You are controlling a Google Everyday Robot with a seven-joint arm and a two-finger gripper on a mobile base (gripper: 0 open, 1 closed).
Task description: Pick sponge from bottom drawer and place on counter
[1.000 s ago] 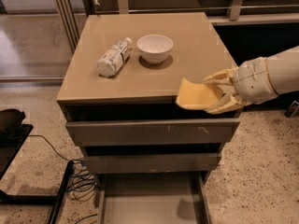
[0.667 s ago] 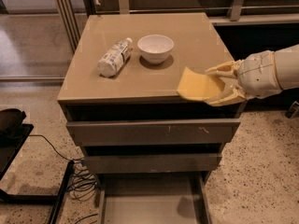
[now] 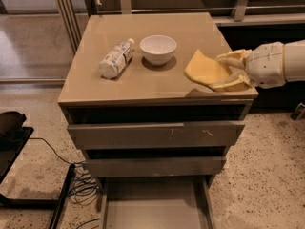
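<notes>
The pale-yellow sponge (image 3: pixel 206 69) is held by my gripper (image 3: pixel 228 72) just above the right part of the beige counter (image 3: pixel 143 80). The gripper comes in from the right, and its pale fingers are shut on the sponge's right edge. The sponge casts a shadow on the counter near the front right corner. The bottom drawer (image 3: pixel 155 205) is pulled open below, and its grey floor shows nothing in it.
A white bowl (image 3: pixel 157 49) stands on the counter just left of the sponge. A plastic bottle (image 3: pixel 115 58) lies on its side further left. The two upper drawers (image 3: pixel 157 135) are closed. Cables (image 3: pixel 76 185) and a black stand lie on the floor at left.
The gripper has carried the sponge up and further over the counter's right side, from the front right edge.
</notes>
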